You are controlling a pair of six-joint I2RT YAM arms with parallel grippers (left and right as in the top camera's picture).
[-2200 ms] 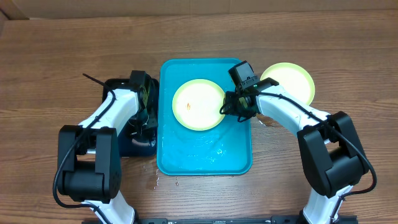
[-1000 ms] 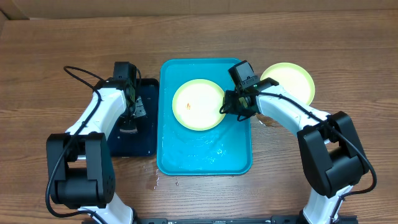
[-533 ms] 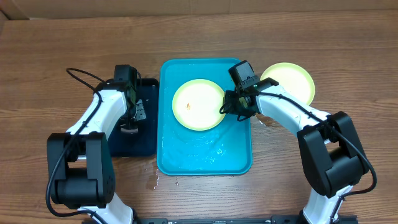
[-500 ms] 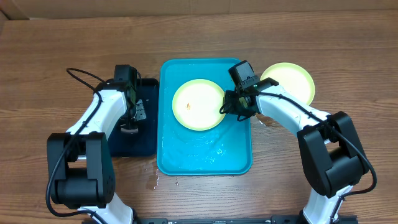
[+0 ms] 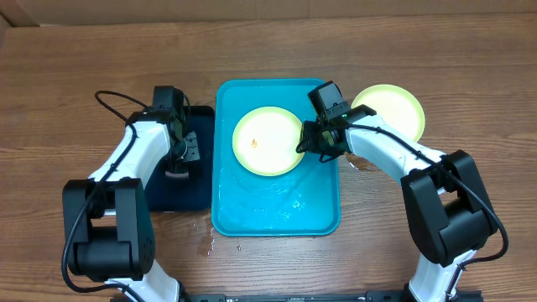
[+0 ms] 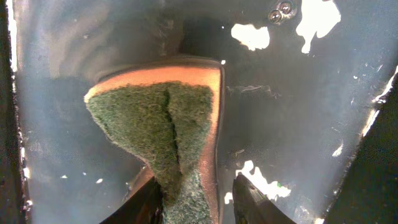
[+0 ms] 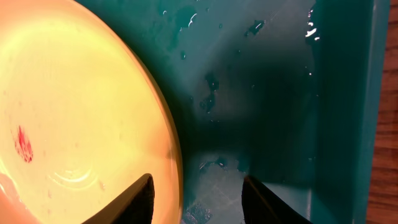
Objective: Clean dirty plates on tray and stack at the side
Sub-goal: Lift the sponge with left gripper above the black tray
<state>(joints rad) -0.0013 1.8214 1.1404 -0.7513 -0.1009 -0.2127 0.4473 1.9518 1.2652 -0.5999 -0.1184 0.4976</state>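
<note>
- My left hand [image 6: 198, 198] is clenched on the green-faced sponge [image 6: 158, 118] over the dark tray [image 6: 292, 112].
- My right hand [image 7: 198, 199] is released, its fingers astride the rim of the smeared plate [image 7: 81, 112] in the turquoise tray [image 7: 273, 93].

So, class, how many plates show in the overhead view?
2: a smeared plate on the turquoise tray, a second plate on the table right of it; others may hide beneath.

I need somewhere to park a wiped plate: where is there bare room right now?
Free: the wet near half of the turquoise tray, below the smeared plate; the table beyond the trays' far edges. Crowded: between that plate and the side plate, where the right pincer straddles the rim; the dark tray, under the left pincer and its sponge.
</note>
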